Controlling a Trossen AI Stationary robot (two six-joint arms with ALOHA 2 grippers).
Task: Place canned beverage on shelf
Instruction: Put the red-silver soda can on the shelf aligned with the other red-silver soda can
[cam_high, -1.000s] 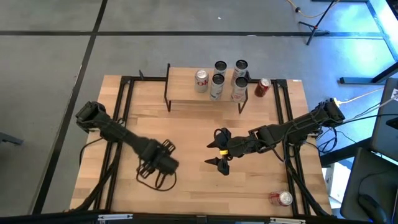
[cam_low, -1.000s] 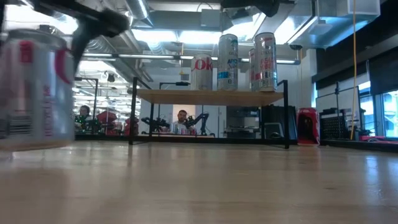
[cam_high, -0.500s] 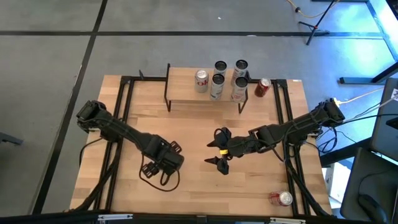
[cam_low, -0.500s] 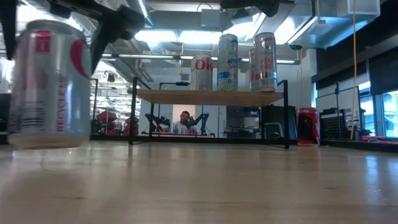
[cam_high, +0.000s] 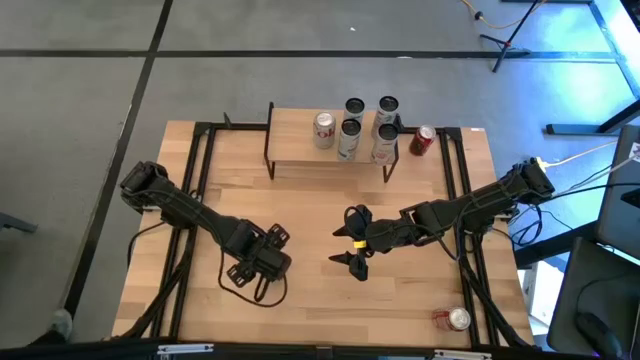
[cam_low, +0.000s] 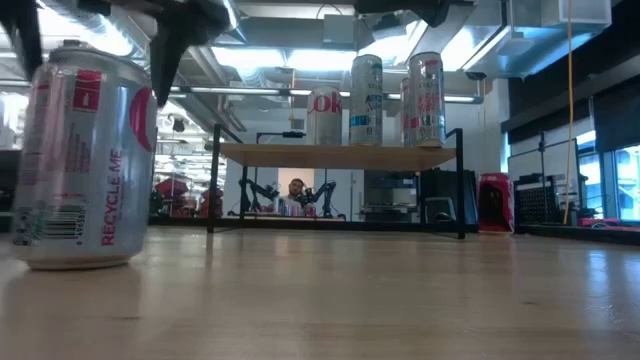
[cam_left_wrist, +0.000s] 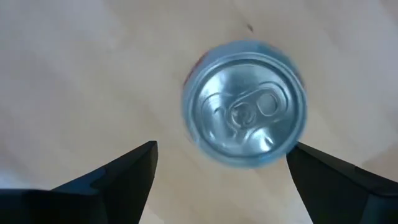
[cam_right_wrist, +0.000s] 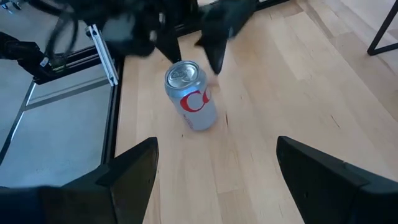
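Observation:
A silver canned beverage (cam_right_wrist: 191, 94) with red lettering stands on its base on the wooden table, at the near left (cam_low: 85, 160). My left gripper (cam_right_wrist: 189, 53) hangs above it, pointing down and open. Its fingers stand on either side of the can's top (cam_left_wrist: 244, 102) without touching it. My right gripper (cam_high: 346, 240) waits open at the table's middle, pointed at the can. The shelf (cam_high: 300, 152) stands at the table's far edge and carries several cans (cam_high: 349, 138).
A red can (cam_high: 423, 140) stands on the table just right of the shelf. Another red can (cam_high: 452, 319) lies near the front right corner. Black frame rails (cam_high: 190, 200) run along the table's left and right sides. Bare wood lies between the silver can and the shelf.
In the low view the silver can has come down a little and shifted slightly, and it now rests on its base on the table. My left gripper has stayed above it, tipping slightly more upright.

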